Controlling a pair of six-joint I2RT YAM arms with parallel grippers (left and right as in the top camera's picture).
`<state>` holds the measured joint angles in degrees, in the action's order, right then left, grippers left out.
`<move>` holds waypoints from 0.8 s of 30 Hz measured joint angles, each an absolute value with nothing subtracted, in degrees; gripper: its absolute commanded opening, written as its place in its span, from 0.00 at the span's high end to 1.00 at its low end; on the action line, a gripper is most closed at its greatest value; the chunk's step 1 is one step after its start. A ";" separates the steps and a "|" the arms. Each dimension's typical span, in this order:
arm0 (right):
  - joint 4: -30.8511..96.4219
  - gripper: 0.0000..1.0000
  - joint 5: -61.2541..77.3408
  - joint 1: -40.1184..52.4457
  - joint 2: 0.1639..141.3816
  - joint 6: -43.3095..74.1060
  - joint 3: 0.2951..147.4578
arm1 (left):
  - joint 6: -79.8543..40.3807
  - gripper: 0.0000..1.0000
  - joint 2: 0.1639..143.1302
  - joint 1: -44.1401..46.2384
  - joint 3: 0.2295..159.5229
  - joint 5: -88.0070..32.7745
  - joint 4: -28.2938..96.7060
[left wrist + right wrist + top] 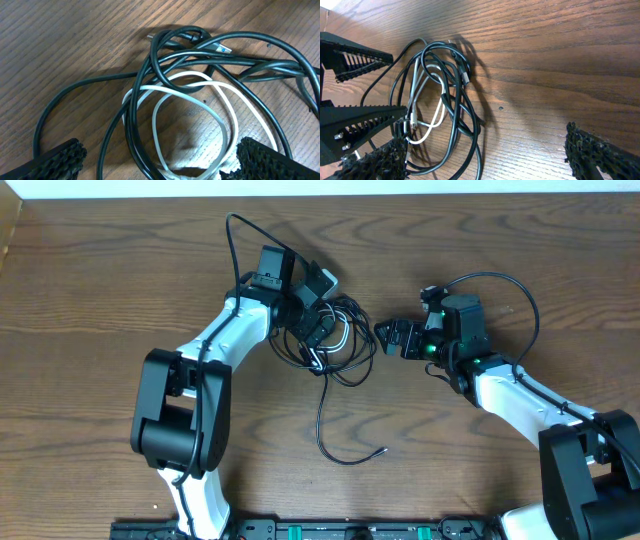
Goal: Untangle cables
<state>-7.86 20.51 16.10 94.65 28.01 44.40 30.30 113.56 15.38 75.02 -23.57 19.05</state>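
A tangle of black cables with a white cable looped in it lies on the wooden table. One black cable tail trails toward the front. My left gripper is open over the tangle's left side. In the left wrist view its fingers straddle the white cable and black cables without closing on them. My right gripper is open just right of the tangle. In the right wrist view its fingers are wide apart, with black cables and the white cable by its left finger.
The arms' own thicker black wires arc above each wrist. The left gripper's fingers show at the left edge of the right wrist view. Bare wooden table surrounds the tangle.
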 measured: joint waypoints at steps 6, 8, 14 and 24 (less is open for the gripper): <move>-7.84 0.01 20.51 16.10 94.65 28.01 44.40 | 30.59 0.13 116.22 15.38 75.02 -23.49 19.03; -7.77 0.01 20.51 16.10 94.65 28.01 44.40 | 30.68 0.17 117.21 15.38 75.02 -23.40 19.05; -7.53 0.01 20.51 16.10 94.65 28.01 44.40 | 30.92 0.29 117.51 15.38 75.02 -23.22 19.05; -7.51 0.01 20.53 16.10 94.65 28.01 44.40 | 30.04 0.58 117.51 15.38 75.02 -23.20 19.03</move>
